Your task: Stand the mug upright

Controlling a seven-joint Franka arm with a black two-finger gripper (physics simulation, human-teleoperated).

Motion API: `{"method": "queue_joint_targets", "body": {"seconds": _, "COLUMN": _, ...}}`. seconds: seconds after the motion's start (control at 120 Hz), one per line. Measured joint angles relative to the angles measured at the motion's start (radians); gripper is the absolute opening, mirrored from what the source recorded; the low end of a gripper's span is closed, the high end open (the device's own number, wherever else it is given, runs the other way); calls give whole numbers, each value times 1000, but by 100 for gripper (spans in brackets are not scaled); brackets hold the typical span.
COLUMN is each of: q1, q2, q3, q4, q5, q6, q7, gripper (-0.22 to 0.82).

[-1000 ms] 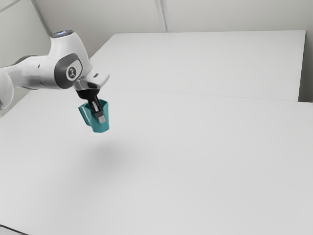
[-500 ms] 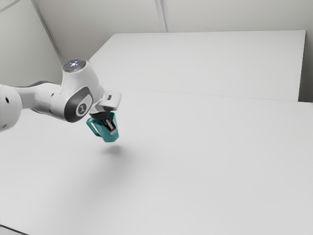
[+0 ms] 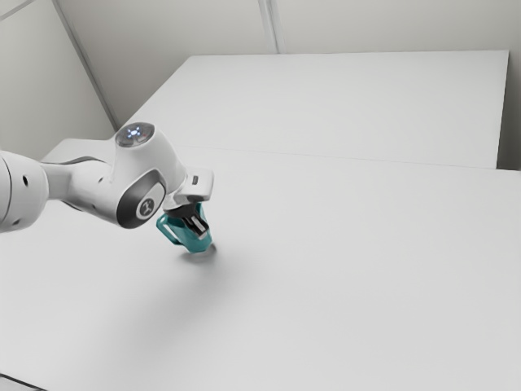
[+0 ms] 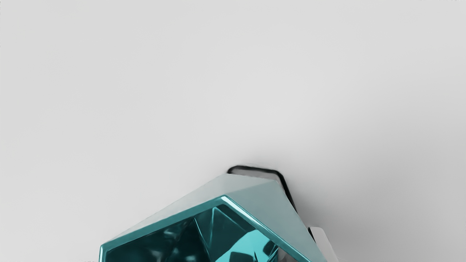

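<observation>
The broad, matte white tabletop (image 3: 350, 285) ran past a thin seam to a far edge below pale grey walls (image 3: 391, 24). A thin dark line (image 3: 24, 383) crossed the near corner at the exterior view's left. From the mug, white surface stretched widely toward the exterior view's right, the far edge well apart. The glossy teal, faceted mug (image 3: 187, 239) leaned low at the tabletop, its angular rim (image 4: 164, 225) toward the hand and its looped handle (image 3: 166, 229) on the exterior view's left; whether its base touched, I cannot tell. The black two-finger gripper (image 3: 202, 231) was clamped on the mug's wall.
</observation>
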Motion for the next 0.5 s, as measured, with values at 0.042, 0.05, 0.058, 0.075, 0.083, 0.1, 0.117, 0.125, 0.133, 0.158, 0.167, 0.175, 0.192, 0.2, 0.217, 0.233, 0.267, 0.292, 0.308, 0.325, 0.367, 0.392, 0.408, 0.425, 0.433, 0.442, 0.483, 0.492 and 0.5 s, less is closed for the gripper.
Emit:
{"method": "queue_joint_targets", "body": {"seconds": 0.042, "q1": 0, "q2": -3, "q3": 0, "q4": -4, "q5": 0, "q6": 1, "q7": -11, "gripper": -16}}
{"method": "queue_joint_targets", "body": {"seconds": 0.05, "q1": 0, "q2": -4, "q3": 0, "q4": -5, "q5": 0, "q6": 1, "q7": -13, "gripper": -16}}
{"method": "queue_joint_targets", "body": {"seconds": 0.058, "q1": 0, "q2": -5, "q3": 0, "q4": -6, "q5": 0, "q6": 1, "q7": -15, "gripper": -16}}
{"method": "queue_joint_targets", "body": {"seconds": 0.075, "q1": 0, "q2": -6, "q3": 0, "q4": -8, "q5": 0, "q6": 0, "q7": -19, "gripper": -16}}
{"method": "queue_joint_targets", "body": {"seconds": 0.083, "q1": 0, "q2": -7, "q3": 0, "q4": -9, "q5": 0, "q6": 0, "q7": -21, "gripper": -16}}
{"method": "queue_joint_targets", "body": {"seconds": 0.1, "q1": 0, "q2": -9, "q3": 0, "q4": -10, "q5": 0, "q6": -1, "q7": -25, "gripper": -16}}
{"method": "queue_joint_targets", "body": {"seconds": 0.117, "q1": -1, "q2": -11, "q3": 0, "q4": -14, "q5": 0, "q6": -1, "q7": -29, "gripper": -16}}
{"method": "queue_joint_targets", "body": {"seconds": 0.125, "q1": -1, "q2": -12, "q3": 0, "q4": -15, "q5": 0, "q6": -2, "q7": -31, "gripper": -16}}
{"method": "queue_joint_targets", "body": {"seconds": 0.133, "q1": -1, "q2": -13, "q3": 0, "q4": -17, "q5": 0, "q6": -2, "q7": -32, "gripper": -16}}
{"method": "queue_joint_targets", "body": {"seconds": 0.158, "q1": -3, "q2": -14, "q3": 0, "q4": -22, "q5": 0, "q6": -3, "q7": -38, "gripper": -16}}
{"method": "queue_joint_targets", "body": {"seconds": 0.167, "q1": -3, "q2": -14, "q3": 0, "q4": -23, "q5": 0, "q6": -3, "q7": -40, "gripper": -16}}
{"method": "queue_joint_targets", "body": {"seconds": 0.175, "q1": -3, "q2": -15, "q3": 0, "q4": -25, "q5": 0, "q6": -3, "q7": -42, "gripper": -16}}
{"method": "queue_joint_targets", "body": {"seconds": 0.192, "q1": -4, "q2": -15, "q3": 0, "q4": -27, "q5": 0, "q6": -4, "q7": -45, "gripper": -16}}
{"method": "queue_joint_targets", "body": {"seconds": 0.2, "q1": -4, "q2": -15, "q3": 0, "q4": -28, "q5": 0, "q6": -4, "q7": -47, "gripper": -16}}
{"method": "queue_joint_targets", "body": {"seconds": 0.217, "q1": -5, "q2": -15, "q3": 0, "q4": -30, "q5": 0, "q6": -5, "q7": -51, "gripper": -16}}
{"method": "queue_joint_targets", "body": {"seconds": 0.233, "q1": -5, "q2": -14, "q3": 0, "q4": -31, "q5": 1, "q6": -6, "q7": -54, "gripper": -16}}
{"method": "queue_joint_targets", "body": {"seconds": 0.267, "q1": -5, "q2": -13, "q3": 0, "q4": -33, "q5": 1, "q6": -7, "q7": -61, "gripper": -16}}
{"method": "queue_joint_targets", "body": {"seconds": 0.292, "q1": -5, "q2": -11, "q3": 0, "q4": -34, "q5": 1, "q6": -8, "q7": -66, "gripper": -17}}
{"method": "queue_joint_targets", "body": {"seconds": 0.308, "q1": -5, "q2": -10, "q3": 0, "q4": -34, "q5": 1, "q6": -9, "q7": -69, "gripper": -17}}
{"method": "queue_joint_targets", "body": {"seconds": 0.325, "q1": -5, "q2": -9, "q3": 0, "q4": -34, "q5": 1, "q6": -9, "q7": -73, "gripper": -17}}
{"method": "queue_joint_targets", "body": {"seconds": 0.367, "q1": -5, "q2": -6, "q3": 0, "q4": -35, "q5": 1, "q6": -10, "q7": -80, "gripper": -17}}
{"method": "queue_joint_targets", "body": {"seconds": 0.392, "q1": -5, "q2": -4, "q3": 0, "q4": -35, "q5": 1, "q6": -11, "q7": -84, "gripper": -17}}
{"method": "queue_joint_targets", "body": {"seconds": 0.408, "q1": -5, "q2": -1, "q3": 0, "q4": -35, "q5": 1, "q6": -11, "q7": -87, "gripper": -17}}
{"method": "queue_joint_targets", "body": {"seconds": 0.425, "q1": -5, "q2": 1, "q3": 0, "q4": -35, "q5": 1, "q6": -11, "q7": -90, "gripper": -17}}
{"method": "queue_joint_targets", "body": {"seconds": 0.433, "q1": -5, "q2": 2, "q3": 0, "q4": -35, "q5": 1, "q6": -11, "q7": -91, "gripper": -17}}
{"method": "queue_joint_targets", "body": {"seconds": 0.442, "q1": -5, "q2": 3, "q3": 0, "q4": -35, "q5": 1, "q6": -12, "q7": -92, "gripper": -17}}
{"method": "queue_joint_targets", "body": {"seconds": 0.483, "q1": -4, "q2": 7, "q3": 0, "q4": -35, "q5": 1, "q6": -12, "q7": -98, "gripper": -17}}
{"method": "queue_joint_targets", "body": {"seconds": 0.492, "q1": -4, "q2": 8, "q3": 0, "q4": -35, "q5": 1, "q6": -12, "q7": -99, "gripper": -17}}
{"method": "queue_joint_targets", "body": {"seconds": 0.5, "q1": -4, "q2": 8, "q3": 0, "q4": -35, "q5": 1, "q6": -12, "q7": -101, "gripper": -17}}
